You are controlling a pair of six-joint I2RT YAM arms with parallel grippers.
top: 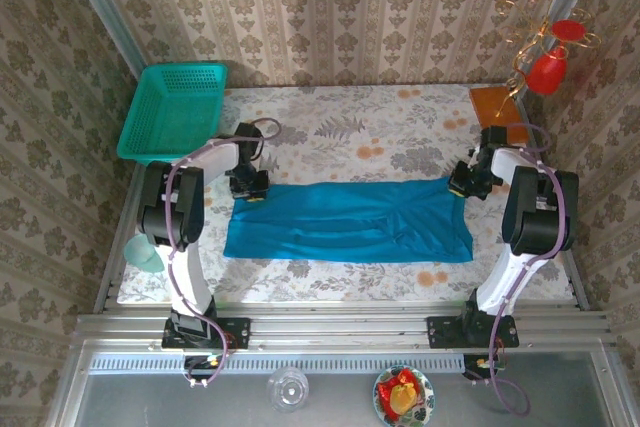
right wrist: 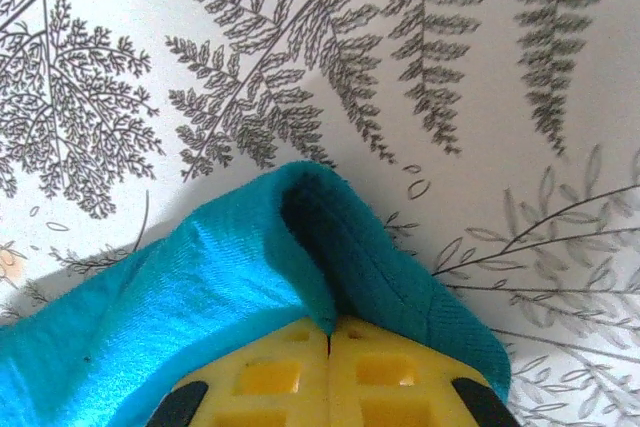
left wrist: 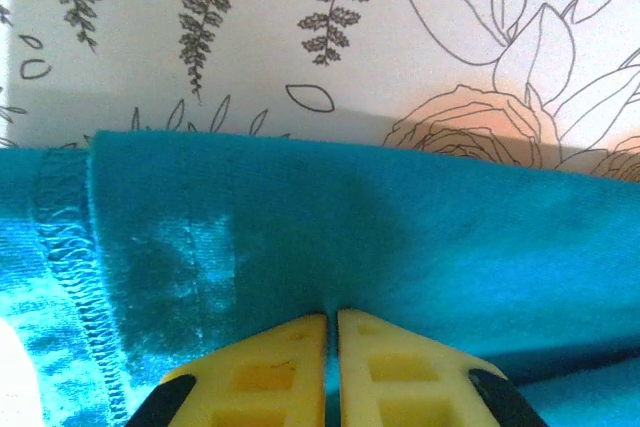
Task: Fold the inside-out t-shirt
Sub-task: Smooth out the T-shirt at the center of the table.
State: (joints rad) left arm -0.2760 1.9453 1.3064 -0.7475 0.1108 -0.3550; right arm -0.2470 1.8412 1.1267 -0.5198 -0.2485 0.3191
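Pinching the t-shirt (top: 350, 222) at both far corners, the two grippers have their yellow fingers pressed together with almost no gap; in the left wrist view the left gripper (left wrist: 332, 319) has its fingers (left wrist: 270, 367) closed to a thin slit, with a sliver of teal cloth showing in it, at the edge of the t-shirt (left wrist: 400, 237); a stitched hem runs down the cloth on the left of that view; in the right wrist view the right gripper (right wrist: 330, 325) has its fingers (right wrist: 400, 372) shut tight on the t-shirt (right wrist: 230, 277), and the cloth rises in a small rounded fold just beyond the tips.

From above, the t-shirt lies as a long flat band across the middle of the table (top: 330, 137), stretched left to right on a flower-and-fern printed cover; the left gripper (top: 248, 185) sits at its far left corner and the right gripper (top: 467, 183) at its far right corner; each arm rises from its base at the near edge, reaches forward along its own side of the table, then bends inward at the wrist so that the fingers point down at the cloth.

A green basket (top: 172, 107) sits tilted at the far left corner of the table, well apart from the t-shirt.
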